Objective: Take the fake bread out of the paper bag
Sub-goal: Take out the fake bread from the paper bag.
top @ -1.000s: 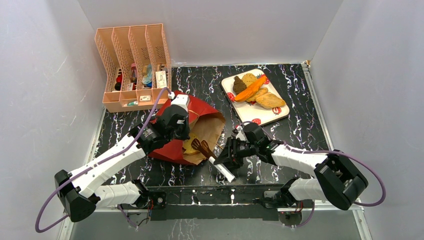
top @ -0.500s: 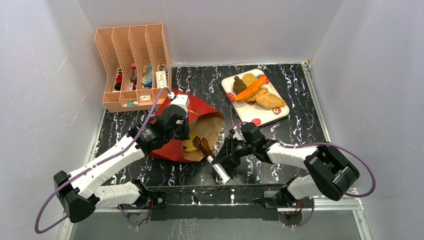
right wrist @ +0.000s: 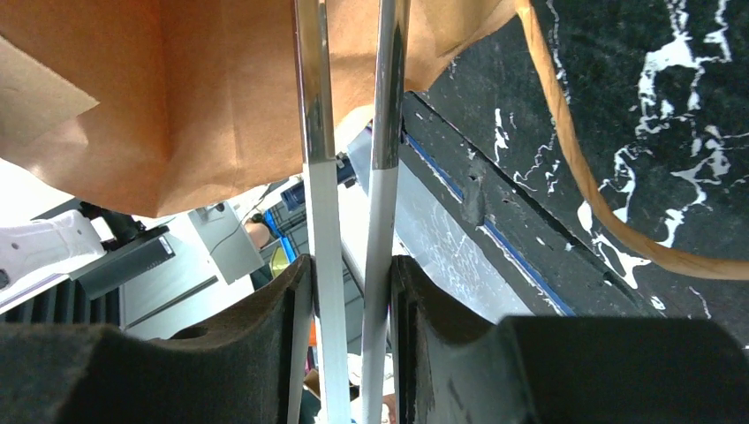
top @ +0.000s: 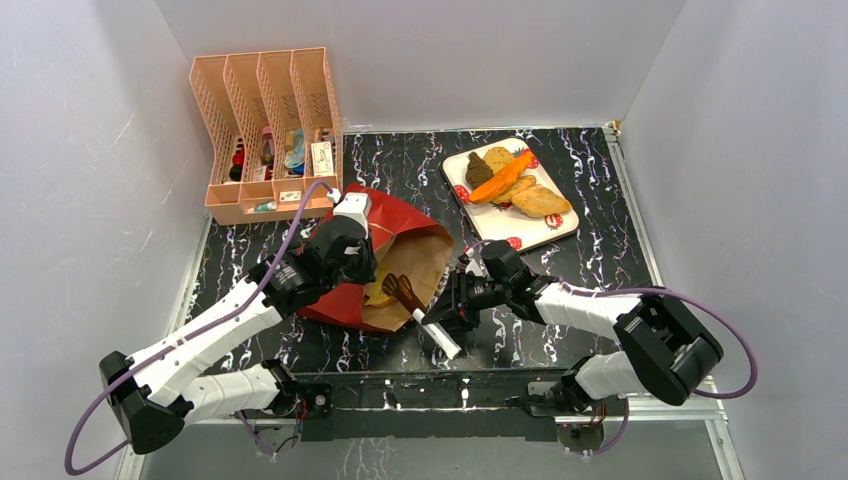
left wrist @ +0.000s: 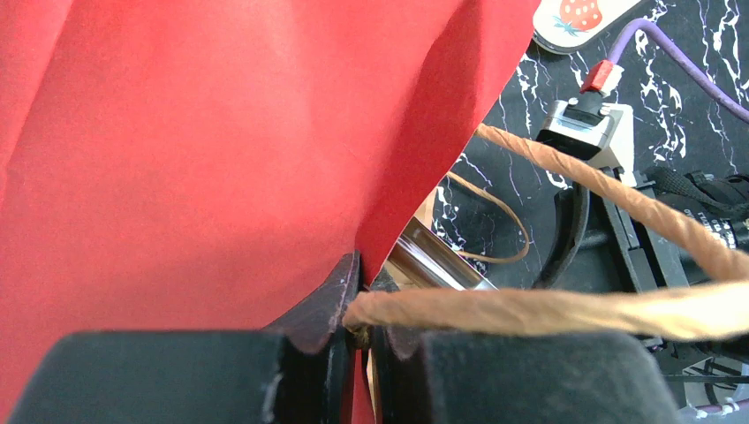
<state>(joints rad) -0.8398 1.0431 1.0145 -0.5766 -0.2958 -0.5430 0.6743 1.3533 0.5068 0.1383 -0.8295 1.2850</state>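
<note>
The paper bag, red outside and brown inside, lies on its side with its mouth toward the right arm. My left gripper is shut on the bag's upper rim, where the tan cord handle starts, and holds the mouth up. My right gripper is shut on metal tongs with white handles. The tongs' arms reach into the bag's mouth. A yellow fake bread piece lies in the mouth. The dark brown shape at the tongs' far end is their own slotted tips.
A strawberry-patterned white plate at the back right carries several bread pieces. A peach slotted organiser stands at the back left. The other cord handle loops over the black marbled table.
My right arm has moved a little left, pushing the tongs deeper into the bag's mouth, and has squeezed them narrower. My left gripper keeps its hold and has shifted slightly left.
</note>
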